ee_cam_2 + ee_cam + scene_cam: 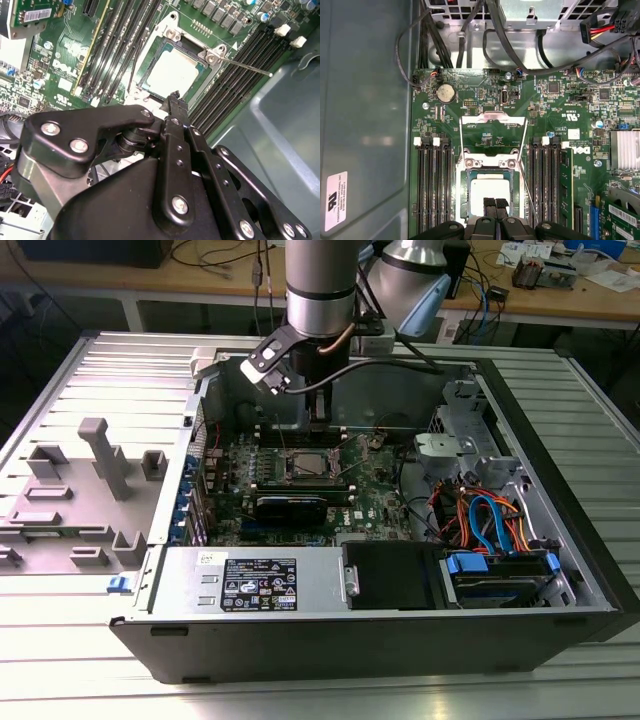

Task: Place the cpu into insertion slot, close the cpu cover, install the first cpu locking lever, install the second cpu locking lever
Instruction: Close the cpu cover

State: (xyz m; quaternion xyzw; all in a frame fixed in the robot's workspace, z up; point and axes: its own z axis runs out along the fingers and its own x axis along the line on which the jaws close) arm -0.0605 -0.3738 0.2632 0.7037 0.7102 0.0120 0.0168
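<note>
In the exterior view's upper centre, the gripper (318, 418) is held empty, fingers (489, 205) pressed together, above the cpu (490, 194) seated in the insertion slot (460, 200), which is flanked closely by memory slots (432, 190).

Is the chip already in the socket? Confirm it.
Yes, the first wrist view shows the silver chip lying flat inside the socket.

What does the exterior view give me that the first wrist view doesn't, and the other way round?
Exterior view: the whole open case, its power supply, blue and orange cables and a grey fixture tray at the exterior view's left. First wrist view: the cpu cover flipped open, a raised lever wire, the shut fingers above the cpu. Both: the insertion slot and memory slots.
</note>
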